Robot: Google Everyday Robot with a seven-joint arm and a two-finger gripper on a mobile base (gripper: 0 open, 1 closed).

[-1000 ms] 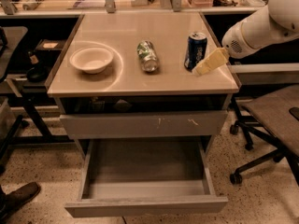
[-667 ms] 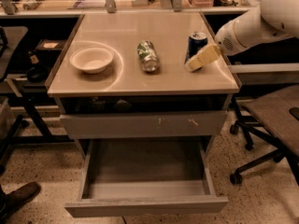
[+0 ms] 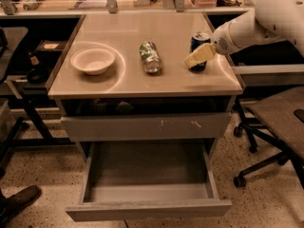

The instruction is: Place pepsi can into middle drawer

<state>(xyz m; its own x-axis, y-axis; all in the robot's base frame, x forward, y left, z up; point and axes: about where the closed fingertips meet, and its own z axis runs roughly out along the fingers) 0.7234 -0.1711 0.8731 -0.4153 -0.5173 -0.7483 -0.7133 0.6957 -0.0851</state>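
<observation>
The pepsi can (image 3: 199,40), dark blue with a silver top, stands upright at the right side of the cabinet top (image 3: 123,82). My gripper (image 3: 196,58), pale yellow on a white arm reaching in from the right, is right at the can and covers its middle from this view. I cannot tell whether it grips the can. The middle drawer (image 3: 148,208) is pulled open below, with a plain grey front, and its grey inner tray (image 3: 147,170) has nothing in it.
A green-and-silver can (image 3: 149,57) lies on its side at the centre of the top, and a white bowl (image 3: 93,60) sits to its left. The scuffed drawer front (image 3: 147,126) above is shut. An office chair (image 3: 278,122) stands to the right and a shoe (image 3: 19,201) at the bottom left.
The arm has swung left and slightly forward. The gripper has moved from beside the can's right to directly over its front.
</observation>
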